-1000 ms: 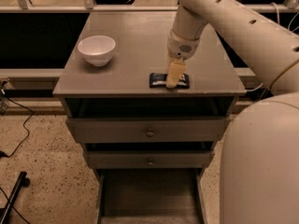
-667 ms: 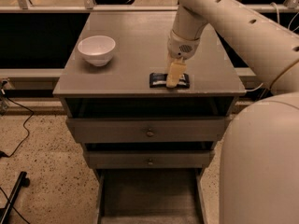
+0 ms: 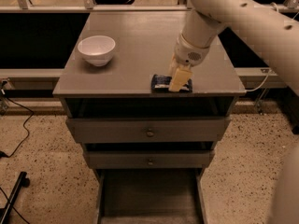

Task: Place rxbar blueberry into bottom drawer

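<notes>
The rxbar blueberry point(image 3: 161, 82), a flat dark navy-blue bar, is held in my gripper just above the cabinet top point(image 3: 140, 45) near its front edge, right of centre. My gripper point(image 3: 180, 82) points down and sits right on the middle of the bar, covering part of it. The bar's two ends show on either side of the gripper. The bottom drawer point(image 3: 149, 195) is pulled open below, showing its plain floor and side walls, with nothing in it.
A white bowl point(image 3: 96, 49) stands on the cabinet top at the left. The two upper drawers point(image 3: 149, 130) with small knobs are nearly closed. My arm point(image 3: 243, 17) reaches in from the upper right. Black cables point(image 3: 14, 125) lie on the speckled floor at the left.
</notes>
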{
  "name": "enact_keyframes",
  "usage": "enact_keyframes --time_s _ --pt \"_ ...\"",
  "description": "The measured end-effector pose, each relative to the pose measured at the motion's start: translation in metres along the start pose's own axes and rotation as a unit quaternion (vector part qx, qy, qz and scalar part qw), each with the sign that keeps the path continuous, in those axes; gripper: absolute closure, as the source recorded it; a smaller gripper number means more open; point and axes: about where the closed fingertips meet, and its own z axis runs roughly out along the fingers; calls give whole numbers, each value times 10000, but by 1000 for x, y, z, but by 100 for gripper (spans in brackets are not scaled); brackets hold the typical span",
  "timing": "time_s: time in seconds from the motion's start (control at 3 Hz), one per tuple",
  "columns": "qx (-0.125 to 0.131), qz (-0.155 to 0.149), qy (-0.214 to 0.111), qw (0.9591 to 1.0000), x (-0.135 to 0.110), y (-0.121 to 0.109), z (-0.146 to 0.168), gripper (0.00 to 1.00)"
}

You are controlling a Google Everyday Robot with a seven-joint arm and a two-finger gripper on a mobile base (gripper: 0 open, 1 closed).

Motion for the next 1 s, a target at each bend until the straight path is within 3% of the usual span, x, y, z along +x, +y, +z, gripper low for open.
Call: enact_keyframes --time_s 0.33,0.67,1.0 --pt "569 -272 -939 9936 -45 60 -52 100" --pt "1052 -194 -1756 9786 -69 134 -73 100" --pt "867 456 -1591 9824 -19 180 -27 100"
